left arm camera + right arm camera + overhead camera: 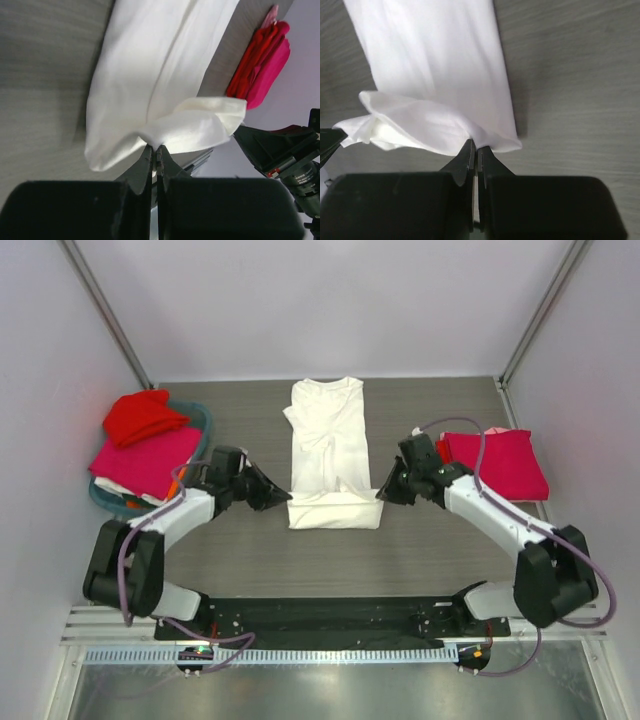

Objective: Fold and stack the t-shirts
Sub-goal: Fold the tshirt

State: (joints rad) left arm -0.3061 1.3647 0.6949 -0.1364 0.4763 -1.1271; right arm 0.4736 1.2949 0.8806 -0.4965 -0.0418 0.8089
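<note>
White t-shirt, sides folded in, at mid-tabletop, long axis running away from the arm bases, collar at the far end; left end effector and right end effector each clamped on one near hem corner.

- The white t-shirt lies at the middle of the bench, folded into a long narrow strip, collar toward the far edge, near hem lifted.
- The red t-shirt is crumpled by the left edge, on a spread pink t-shirt.
- A second pink t-shirt lies folded flat by the right edge.
</note>
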